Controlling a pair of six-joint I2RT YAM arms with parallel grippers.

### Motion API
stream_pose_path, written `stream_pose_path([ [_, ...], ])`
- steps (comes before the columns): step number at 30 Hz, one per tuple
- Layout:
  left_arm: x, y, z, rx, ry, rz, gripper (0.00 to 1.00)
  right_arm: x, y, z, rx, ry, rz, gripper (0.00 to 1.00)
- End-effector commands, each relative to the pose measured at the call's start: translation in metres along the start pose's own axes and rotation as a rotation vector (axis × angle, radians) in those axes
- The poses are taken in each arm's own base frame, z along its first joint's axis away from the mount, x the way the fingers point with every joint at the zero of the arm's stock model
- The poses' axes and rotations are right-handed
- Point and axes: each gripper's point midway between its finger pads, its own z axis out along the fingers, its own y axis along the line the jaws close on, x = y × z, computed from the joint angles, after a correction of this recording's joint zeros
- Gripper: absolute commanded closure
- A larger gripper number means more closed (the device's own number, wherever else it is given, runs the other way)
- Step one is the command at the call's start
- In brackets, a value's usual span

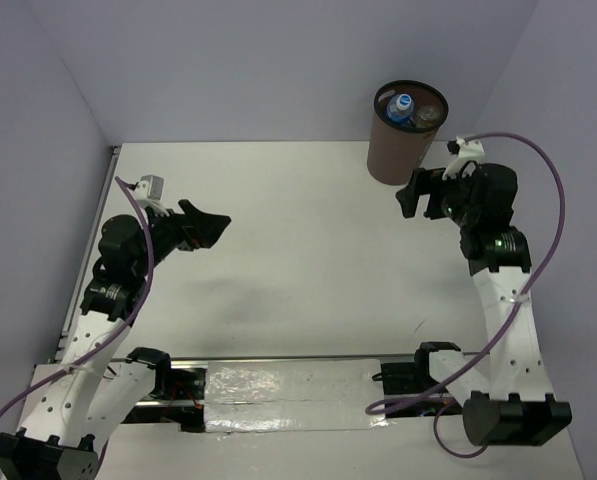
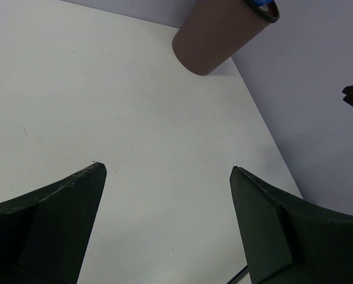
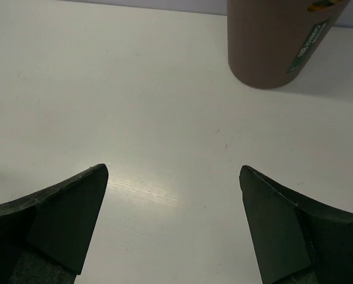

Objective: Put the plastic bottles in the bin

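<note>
White table (image 1: 278,260) w/ brown bin (image 1: 396,150) at far right corner, bottles (image 1: 403,105) inside it. Right gripper (image 1: 412,196) spread wide, empty, just beside bin; left gripper (image 1: 221,226) also spread, empty, well apart from it.

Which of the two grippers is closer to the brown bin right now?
The right gripper: it hangs open just beside the bin, while the left gripper, also open, is far across the table.

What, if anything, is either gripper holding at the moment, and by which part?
Nothing is held. The left gripper and the right gripper are both open, with only the table showing between their jaws.
</note>
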Motion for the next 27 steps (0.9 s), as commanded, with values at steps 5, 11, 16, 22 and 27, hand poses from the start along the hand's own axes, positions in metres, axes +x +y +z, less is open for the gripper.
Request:
stream_pose_path([
  [5, -0.017, -0.007, -0.007, 0.002, -0.064, 0.005, 0.01, -0.006, -0.002, -0.042, 0.090, -0.162, -0.036, 0.00],
  [11, -0.016, -0.005, -0.006, 0.000, -0.069, -0.003, 0.01, 0.003, 0.001, -0.055, 0.097, -0.177, -0.045, 0.00],
  [16, -0.011, -0.001, -0.008, -0.019, -0.062, -0.010, 0.01, 0.016, -0.004, -0.057, 0.127, -0.167, -0.039, 0.00],
  [22, -0.008, 0.004, -0.014, -0.037, -0.082, -0.016, 0.01, 0.029, -0.007, -0.058, 0.139, -0.160, -0.039, 0.00],
  [27, -0.009, 0.003, -0.017, -0.038, -0.097, -0.020, 0.01, 0.032, -0.008, -0.058, 0.147, -0.155, -0.039, 0.00],
])
